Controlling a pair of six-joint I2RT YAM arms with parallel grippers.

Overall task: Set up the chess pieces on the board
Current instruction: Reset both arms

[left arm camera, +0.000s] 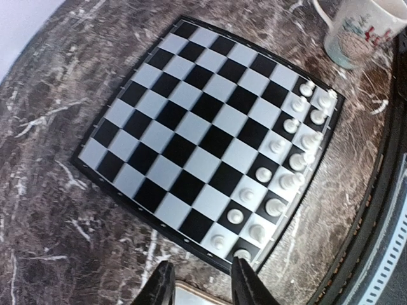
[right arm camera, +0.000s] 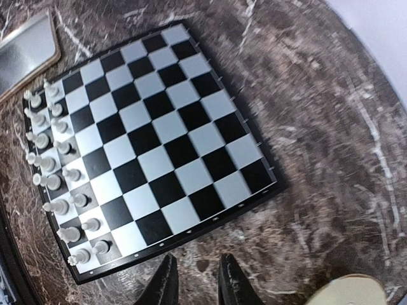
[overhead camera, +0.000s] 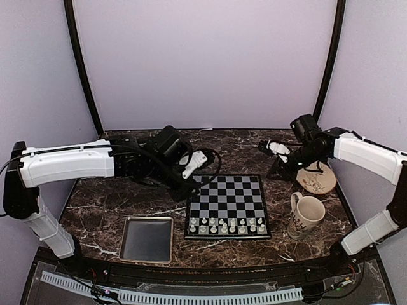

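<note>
The board point(overhead camera: 229, 194) lies flat at the table's middle. The chess pieces point(overhead camera: 226, 225), small and whitish, stand in two rows along its near edge. They also show in the left wrist view point(left arm camera: 262, 173) and the right wrist view point(right arm camera: 72, 175), on the board point(left arm camera: 210, 121) point(right arm camera: 159, 127). My left gripper point(overhead camera: 186, 188) point(left arm camera: 200, 267) hovers open and empty over the table just left of the board. My right gripper point(overhead camera: 278, 170) point(right arm camera: 196, 260) hovers over the table just beyond the board's far right corner, its jaws slightly apart and empty.
A silver-rimmed metal tray point(overhead camera: 147, 238) point(right arm camera: 25, 47) lies left of the board near the front. A patterned mug point(overhead camera: 306, 215) point(left arm camera: 359, 28) stands right of the board. A beige saucer point(overhead camera: 316, 179) point(right arm camera: 350, 291) lies behind the mug.
</note>
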